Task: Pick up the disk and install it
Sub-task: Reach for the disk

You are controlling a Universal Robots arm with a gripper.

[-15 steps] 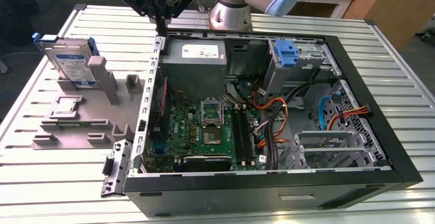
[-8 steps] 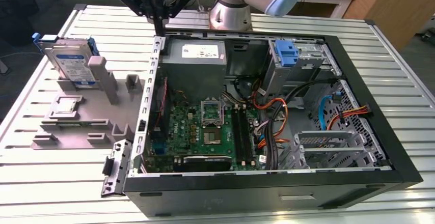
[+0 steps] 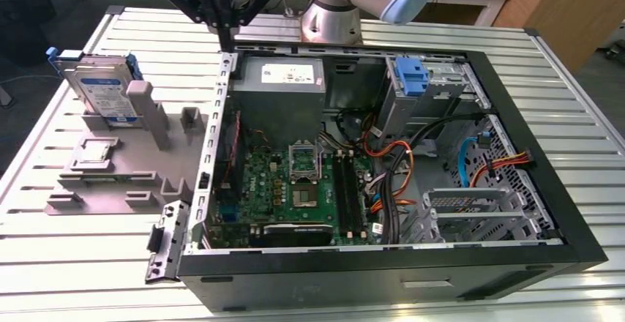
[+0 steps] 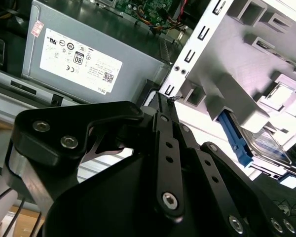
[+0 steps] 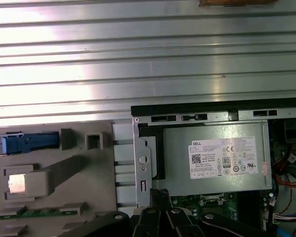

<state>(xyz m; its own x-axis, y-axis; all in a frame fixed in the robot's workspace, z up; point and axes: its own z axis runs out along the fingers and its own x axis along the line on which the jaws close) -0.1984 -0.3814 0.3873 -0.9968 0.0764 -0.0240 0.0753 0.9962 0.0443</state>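
Observation:
The disk (image 3: 102,89), a silver drive with a white-and-blue label and a blue bracket around it, stands on edge in a grey holder (image 3: 117,168) on the exterior view's left. In the wrist views I see its blue edge (image 5: 24,144) and part of its face (image 4: 266,144). My gripper (image 3: 227,38) hangs above the back corner of the open computer case (image 3: 391,263), to the right of the disk and apart from it. Its black fingers (image 4: 170,128) lie together with nothing between them, tips over the case's metal wall (image 5: 160,193).
A grey power supply with a white sticker (image 3: 283,80) sits inside the case just below the gripper. A bare blue bracket (image 3: 410,77) sits in the drive bay at the back. Cables and a motherboard (image 3: 293,183) fill the case floor. The ribbed metal table (image 3: 88,263) surrounds everything.

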